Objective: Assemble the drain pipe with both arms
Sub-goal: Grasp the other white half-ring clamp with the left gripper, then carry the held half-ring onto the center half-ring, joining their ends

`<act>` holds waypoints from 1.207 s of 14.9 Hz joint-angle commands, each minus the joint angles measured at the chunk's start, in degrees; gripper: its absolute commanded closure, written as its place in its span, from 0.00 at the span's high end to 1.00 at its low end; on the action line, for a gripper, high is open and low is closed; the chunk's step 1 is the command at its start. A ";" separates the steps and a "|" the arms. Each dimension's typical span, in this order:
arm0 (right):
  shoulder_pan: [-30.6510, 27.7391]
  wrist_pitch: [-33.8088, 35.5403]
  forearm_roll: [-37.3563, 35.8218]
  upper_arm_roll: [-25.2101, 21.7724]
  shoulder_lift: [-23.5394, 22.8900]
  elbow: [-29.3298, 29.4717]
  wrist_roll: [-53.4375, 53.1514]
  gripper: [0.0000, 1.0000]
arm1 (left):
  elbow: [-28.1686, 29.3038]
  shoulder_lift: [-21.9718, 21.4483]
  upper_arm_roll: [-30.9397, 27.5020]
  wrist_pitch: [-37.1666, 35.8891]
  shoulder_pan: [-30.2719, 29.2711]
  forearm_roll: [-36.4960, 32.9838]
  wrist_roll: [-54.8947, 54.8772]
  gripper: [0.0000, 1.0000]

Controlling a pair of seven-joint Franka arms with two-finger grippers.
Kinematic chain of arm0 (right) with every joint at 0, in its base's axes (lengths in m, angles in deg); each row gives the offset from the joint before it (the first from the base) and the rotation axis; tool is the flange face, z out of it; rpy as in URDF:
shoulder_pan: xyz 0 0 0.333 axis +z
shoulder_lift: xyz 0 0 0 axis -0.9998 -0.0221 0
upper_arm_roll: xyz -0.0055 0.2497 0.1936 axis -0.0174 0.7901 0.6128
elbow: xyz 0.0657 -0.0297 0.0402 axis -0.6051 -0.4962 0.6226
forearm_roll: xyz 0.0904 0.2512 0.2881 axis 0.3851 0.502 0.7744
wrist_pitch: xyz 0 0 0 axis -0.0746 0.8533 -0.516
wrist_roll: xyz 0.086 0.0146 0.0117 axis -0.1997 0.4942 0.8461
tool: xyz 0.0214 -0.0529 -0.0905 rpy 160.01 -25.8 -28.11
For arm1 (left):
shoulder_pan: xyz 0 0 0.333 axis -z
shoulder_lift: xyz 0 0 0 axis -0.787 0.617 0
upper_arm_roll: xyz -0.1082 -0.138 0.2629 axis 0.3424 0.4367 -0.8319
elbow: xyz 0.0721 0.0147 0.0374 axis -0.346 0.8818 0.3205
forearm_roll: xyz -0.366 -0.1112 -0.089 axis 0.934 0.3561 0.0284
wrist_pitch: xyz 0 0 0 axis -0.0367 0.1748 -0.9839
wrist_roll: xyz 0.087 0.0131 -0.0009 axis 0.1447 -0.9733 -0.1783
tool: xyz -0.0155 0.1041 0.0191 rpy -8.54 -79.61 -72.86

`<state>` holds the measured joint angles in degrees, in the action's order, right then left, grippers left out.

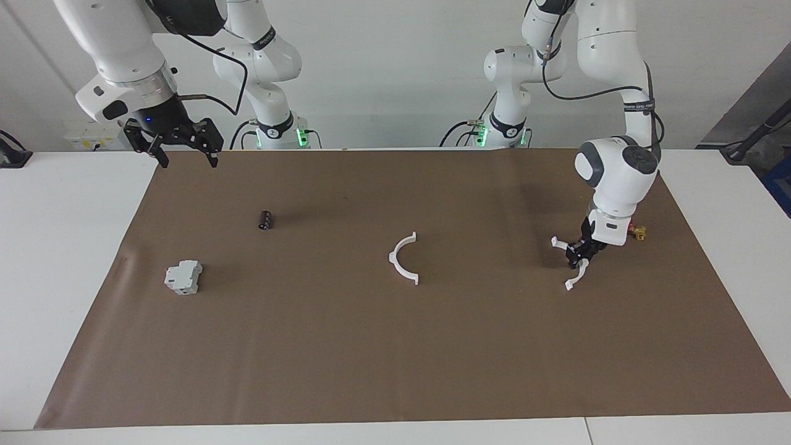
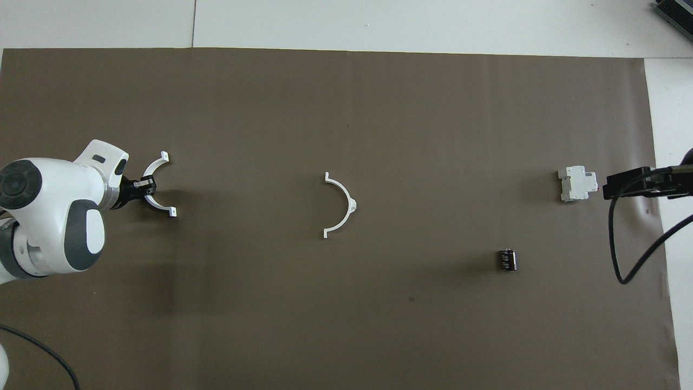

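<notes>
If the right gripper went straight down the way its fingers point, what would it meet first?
Probably the grey block. The right gripper, open, hangs high above it; the black cylinder lies closer to the robots. Depth is uncertain.

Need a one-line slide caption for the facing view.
Left gripper shut on one white half-ring; second half-ring lies mid-mat; right gripper open, waiting above the grey block.
</notes>
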<state>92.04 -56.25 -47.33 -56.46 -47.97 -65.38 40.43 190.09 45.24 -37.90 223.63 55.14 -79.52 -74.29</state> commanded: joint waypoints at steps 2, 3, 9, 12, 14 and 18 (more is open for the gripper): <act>-0.31 -0.10 0.14 0.26 0.16 -0.06 1.20 1.00 | -4.05 -1.08 -0.46 -7.25 10.10 0.25 12.28 0.00; -0.40 -0.10 0.14 0.26 0.16 -0.15 1.20 1.00 | -5.20 -0.99 -0.46 -8.31 12.91 0.17 13.53 0.00; -0.40 -0.10 0.14 0.26 0.16 -0.06 1.20 1.00 | -5.82 -1.52 -0.54 -9.73 22.42 -0.10 16.08 0.00; -0.49 -0.10 0.14 0.26 0.16 -0.06 1.20 1.00 | -5.74 -1.26 -0.19 -6.57 24.88 -0.10 18.90 0.00; -0.40 -0.10 0.14 0.26 0.16 -0.06 1.20 1.00 | -5.91 -0.30 -0.19 -5.17 27.34 -0.10 21.44 0.00; -0.49 -0.10 0.14 0.26 0.16 -0.06 1.20 1.00 | -6.52 2.78 -0.37 -1.82 30.52 -0.10 24.26 0.00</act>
<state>92.08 -56.25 -47.33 -56.36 -47.97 -65.38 40.43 184.22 46.78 -37.25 220.25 84.41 -79.49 -51.17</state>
